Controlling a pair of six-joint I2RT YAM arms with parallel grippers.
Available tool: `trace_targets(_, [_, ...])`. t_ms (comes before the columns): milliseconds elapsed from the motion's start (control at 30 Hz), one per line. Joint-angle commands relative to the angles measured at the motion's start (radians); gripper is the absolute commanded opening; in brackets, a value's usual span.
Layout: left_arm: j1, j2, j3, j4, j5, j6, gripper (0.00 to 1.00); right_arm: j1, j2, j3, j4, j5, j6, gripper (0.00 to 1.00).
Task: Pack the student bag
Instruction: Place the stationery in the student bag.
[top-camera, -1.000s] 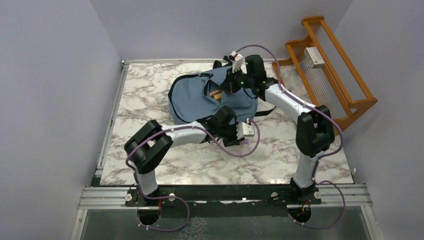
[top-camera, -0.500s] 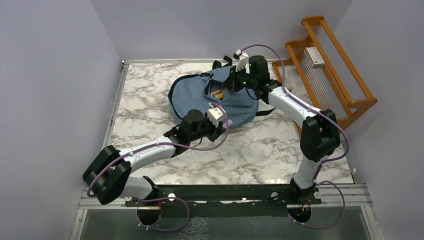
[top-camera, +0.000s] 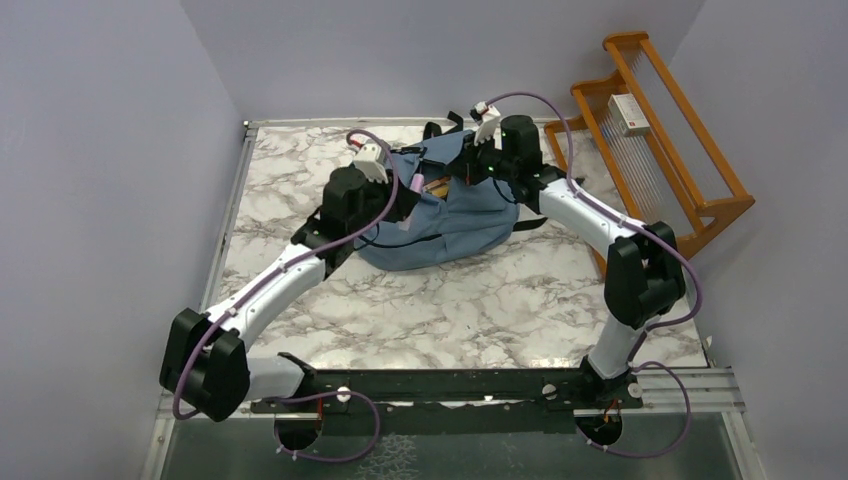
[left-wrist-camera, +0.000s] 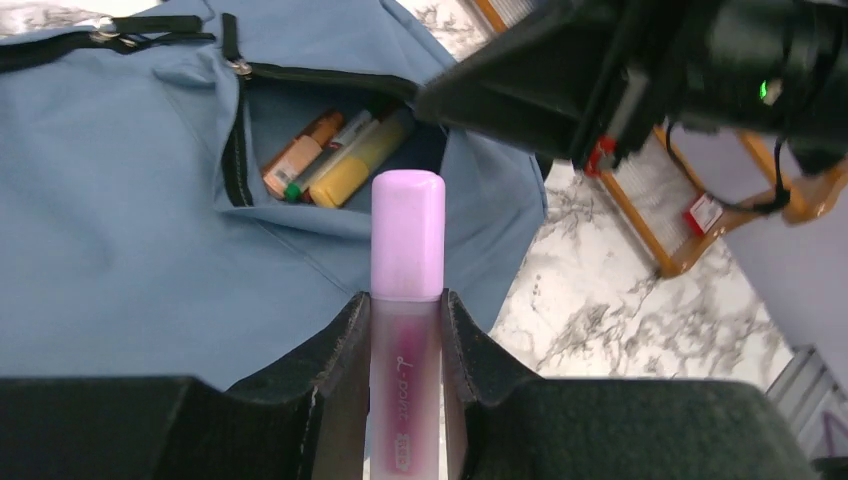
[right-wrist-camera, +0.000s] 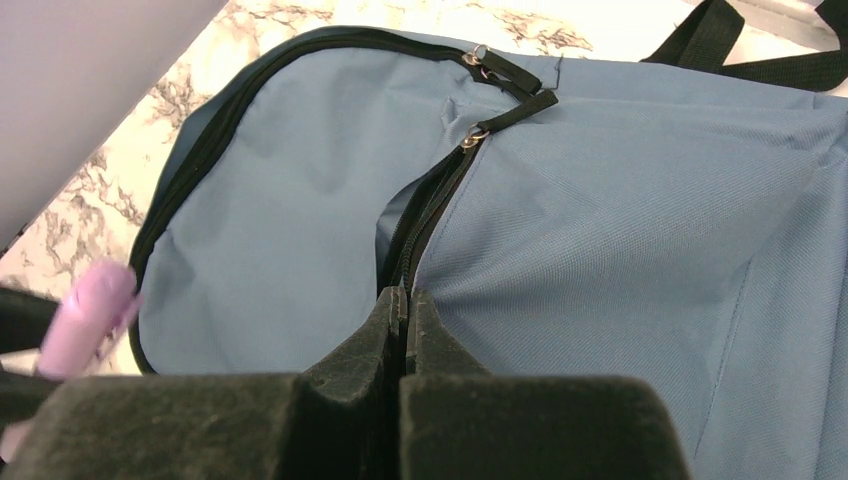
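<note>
The slate-blue student bag lies flat at the back of the marble table, its front pocket unzipped. Several markers, orange and yellow among them, lie inside the pocket. My left gripper is shut on a pink highlighter whose cap points at the pocket mouth, a short way off it. In the top view this gripper hangs over the bag's left part. My right gripper is shut on the pocket's zipper edge and holds it up; from above it is at the bag's far side. The highlighter shows at lower left.
A wooden rack stands at the back right, on the table, with a small white box on it. Black bag straps trail toward the back wall. Purple walls close in on the left, back and right.
My left arm has swung from the bag's near side round to its left, carrying the pink highlighter up to the pocket mouth. The right gripper kept its hold on the pocket edge.
</note>
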Motion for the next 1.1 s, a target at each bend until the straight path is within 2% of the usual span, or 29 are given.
trace_targets(0, [0.074,0.070,0.134,-0.173,0.115,-0.145,0.00,0.006,-0.073,-0.008,0.097,-0.016,-0.022,0.01])
trace_targets(200, [0.130,0.198,0.283,-0.307,0.242,-0.260,0.00,0.007,-0.083,-0.023,0.097,-0.001,-0.030,0.01])
trace_targets(333, [0.134,0.277,0.346,-0.368,0.290,-0.277,0.00,0.006,-0.089,-0.026,0.095,0.002,-0.035,0.01])
trace_targets(600, [0.134,0.413,0.469,-0.442,0.318,-0.260,0.00,0.006,-0.097,-0.043,0.108,-0.012,-0.036,0.01])
trace_targets(1067, [0.134,0.646,0.712,-0.454,0.292,-0.273,0.00,0.010,-0.104,-0.066,0.132,-0.059,-0.022,0.01])
